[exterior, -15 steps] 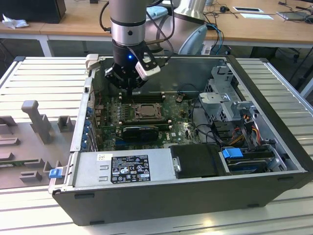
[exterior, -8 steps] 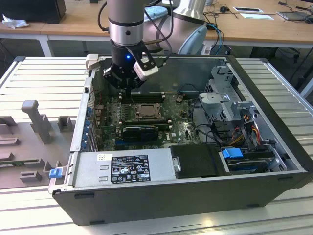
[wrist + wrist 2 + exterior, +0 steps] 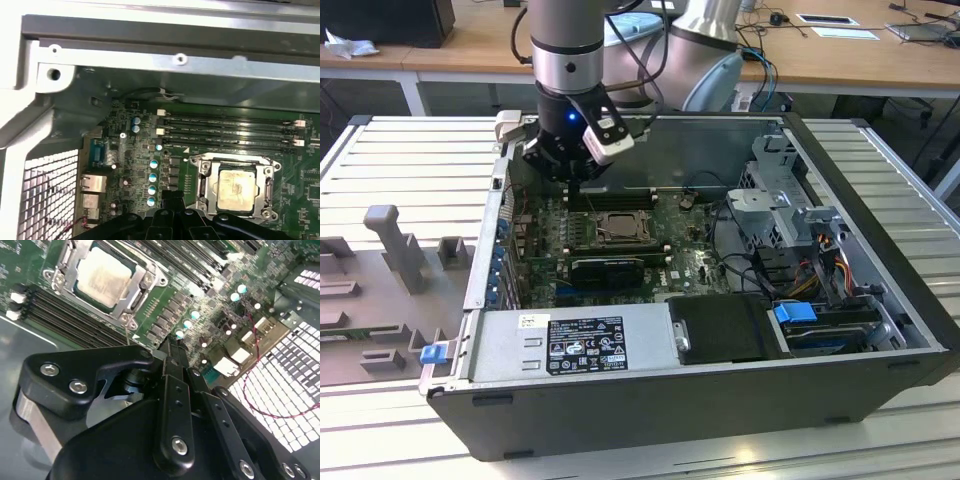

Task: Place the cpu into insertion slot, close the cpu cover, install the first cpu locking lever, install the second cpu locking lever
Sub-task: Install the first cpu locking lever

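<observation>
The cpu (image 3: 104,277), a square chip with a pale silver top, lies flat in the insertion slot (image 3: 620,228) on the green board. The cpu cover (image 3: 146,279), a silver frame, lies down around it, and the slot's contacts are hidden beneath. I cannot tell how the locking levers stand. In both wrist views my gripper (image 3: 172,347) hovers above the board beside the socket, near a row of blue-topped capacitors. Its black fingers are pressed together with nothing between them. In the exterior view the gripper (image 3: 575,178) hangs to the left of and behind the socket. The first wrist view shows the cpu (image 3: 236,189) and cover (image 3: 204,176) close to the gripper (image 3: 170,196).
Long black memory slots (image 3: 225,131) run alongside the socket. The case's rear wall with its grille (image 3: 45,185) is close by. A black block (image 3: 608,268) sits in front of the socket, with a power supply (image 3: 580,345), drive cage (image 3: 790,200) and cables (image 3: 820,260) nearby.
</observation>
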Robot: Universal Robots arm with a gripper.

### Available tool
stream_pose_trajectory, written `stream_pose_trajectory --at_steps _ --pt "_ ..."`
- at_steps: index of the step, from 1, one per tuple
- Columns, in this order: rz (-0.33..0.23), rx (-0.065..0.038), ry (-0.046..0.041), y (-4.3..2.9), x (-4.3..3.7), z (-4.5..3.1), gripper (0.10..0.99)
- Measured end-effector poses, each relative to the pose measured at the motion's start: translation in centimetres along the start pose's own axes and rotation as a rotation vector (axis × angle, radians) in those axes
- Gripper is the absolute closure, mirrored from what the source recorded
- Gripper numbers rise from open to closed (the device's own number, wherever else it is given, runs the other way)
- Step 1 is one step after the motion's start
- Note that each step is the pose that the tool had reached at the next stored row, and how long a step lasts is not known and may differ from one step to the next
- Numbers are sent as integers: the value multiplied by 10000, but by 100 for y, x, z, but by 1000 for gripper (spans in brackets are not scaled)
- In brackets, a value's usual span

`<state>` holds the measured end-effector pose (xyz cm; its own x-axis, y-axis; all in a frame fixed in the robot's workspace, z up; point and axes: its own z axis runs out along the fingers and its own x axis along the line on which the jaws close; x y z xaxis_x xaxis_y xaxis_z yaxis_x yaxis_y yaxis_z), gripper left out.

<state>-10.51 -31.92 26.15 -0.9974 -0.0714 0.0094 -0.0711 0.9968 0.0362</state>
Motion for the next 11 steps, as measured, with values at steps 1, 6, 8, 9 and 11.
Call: stream_pose_trajectory --at_steps 1,6,8,9,11 --pt "0 0 0 8 5 5 980" --pt "-1 -56 -4 152 -2 33 980" --pt "0 -90 -4 205 -4 39 980" --pt "1 -98 -7 221 -5 41 980" --pt "-1 -99 -8 255 -20 44 980"
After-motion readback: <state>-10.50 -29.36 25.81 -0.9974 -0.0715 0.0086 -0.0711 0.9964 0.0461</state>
